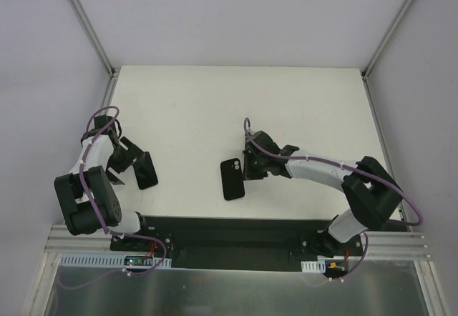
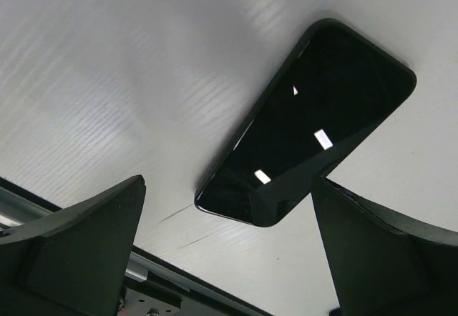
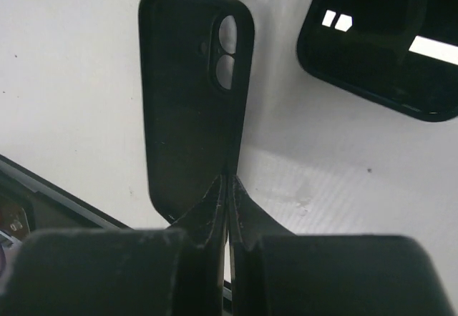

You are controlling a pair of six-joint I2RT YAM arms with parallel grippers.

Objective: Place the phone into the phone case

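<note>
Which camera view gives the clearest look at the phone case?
The right wrist view: the phone case fills much of the picture, and its camera cutout is plain near the far corner. The top external view shows it only as a small dark slab, the cutout a tiny spot. The left wrist view does not show it.

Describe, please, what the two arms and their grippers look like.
The left arm and right arm share white links, bulky black joints and a looping purple cable. The left gripper and right gripper are matte black, with two tapered fingers.

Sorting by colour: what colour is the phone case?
The phone case is all black; right wrist view shows it best.
</note>
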